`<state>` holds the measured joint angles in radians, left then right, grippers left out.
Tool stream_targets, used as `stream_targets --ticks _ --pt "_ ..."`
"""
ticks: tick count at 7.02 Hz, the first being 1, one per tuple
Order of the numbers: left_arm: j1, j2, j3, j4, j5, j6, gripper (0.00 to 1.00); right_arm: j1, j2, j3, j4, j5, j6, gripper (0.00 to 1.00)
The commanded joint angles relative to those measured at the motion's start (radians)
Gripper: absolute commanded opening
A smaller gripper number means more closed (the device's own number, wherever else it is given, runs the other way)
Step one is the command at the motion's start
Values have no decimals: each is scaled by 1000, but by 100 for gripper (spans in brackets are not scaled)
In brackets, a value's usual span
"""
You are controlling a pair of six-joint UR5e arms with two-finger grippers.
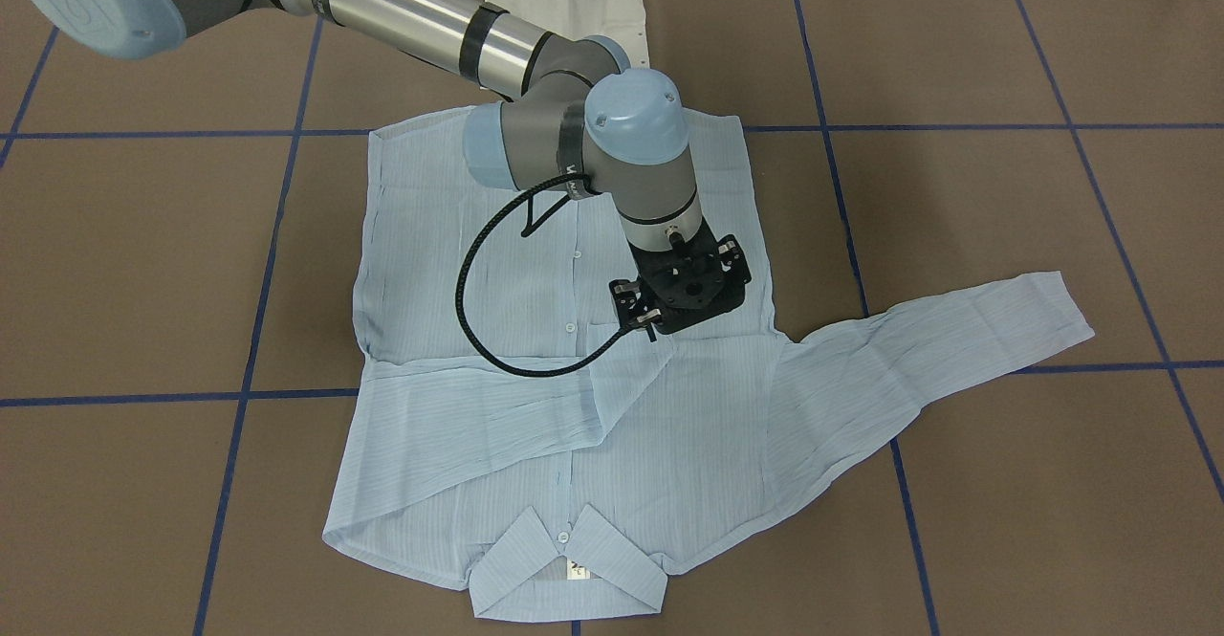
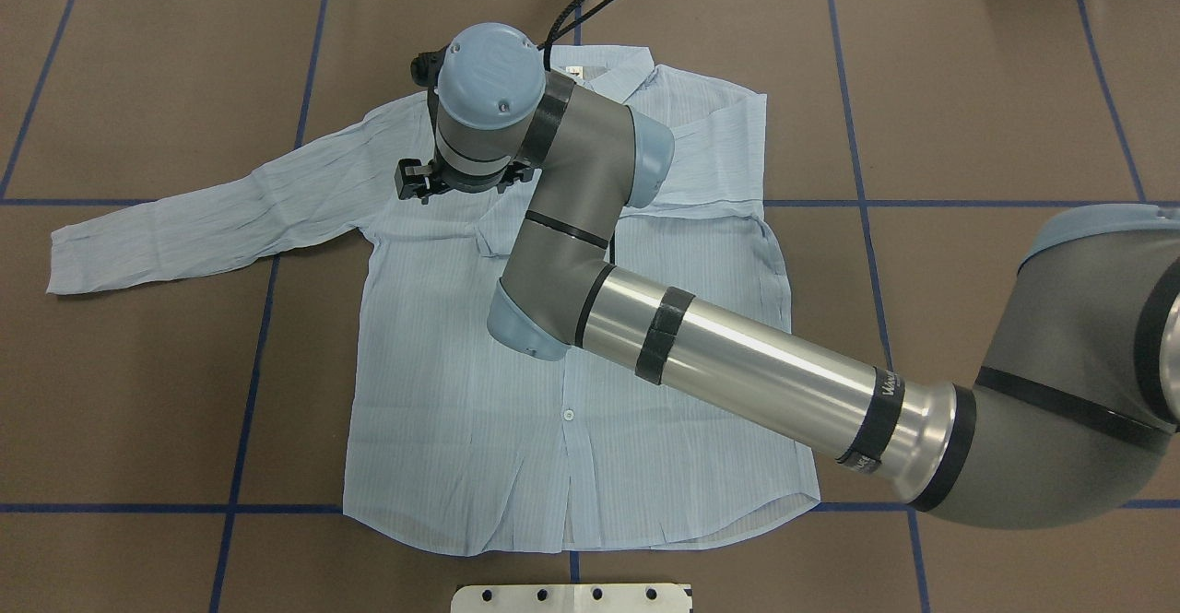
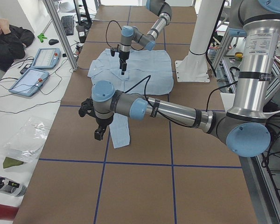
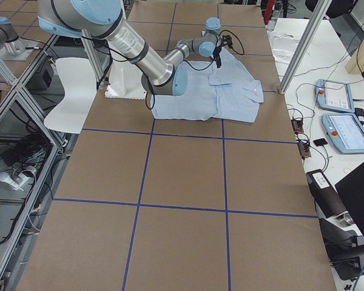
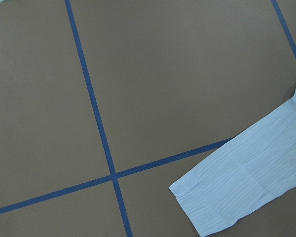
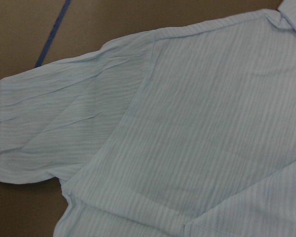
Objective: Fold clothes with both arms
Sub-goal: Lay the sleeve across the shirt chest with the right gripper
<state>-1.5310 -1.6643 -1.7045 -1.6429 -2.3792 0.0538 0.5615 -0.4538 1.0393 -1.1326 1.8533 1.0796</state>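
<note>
The light-blue striped shirt (image 1: 459, 234) lies flat and front up on the brown table, its collar (image 1: 564, 569) on the side away from the robot. One sleeve (image 1: 478, 406) is folded across the chest. The other sleeve (image 2: 184, 226) stretches out sideways, and its cuff (image 5: 237, 192) shows in the left wrist view. My right gripper (image 1: 684, 296) hangs over the shirt near the outstretched sleeve's shoulder; its fingers are open. My left gripper (image 3: 98, 135) hovers by the sleeve's end, seen only in the exterior left view, state unclear.
Blue tape lines (image 2: 249, 364) cross the table top. The white pedestal base (image 2: 572, 597) stands at the robot's edge. A seated person (image 3: 9, 37) and two tablets (image 3: 32, 79) are at a side bench beyond an aluminium post (image 3: 60, 32).
</note>
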Motion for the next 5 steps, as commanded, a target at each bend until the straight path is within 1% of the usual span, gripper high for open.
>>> stream_targets --ticks 1,3,4,5 --pt "0 0 -3 -2 -2 -20 100 1 -77 50 -13 7 141 98" --pt "0 0 -4 -5 0 -23 100 3 -80 54 -87 29 157 96" --pt "0 0 -3 -9 0 -23 100 5 -85 56 -98 33 158 93" --pt "0 0 -3 -9 0 -25 100 9 -91 56 -114 37 172 91"
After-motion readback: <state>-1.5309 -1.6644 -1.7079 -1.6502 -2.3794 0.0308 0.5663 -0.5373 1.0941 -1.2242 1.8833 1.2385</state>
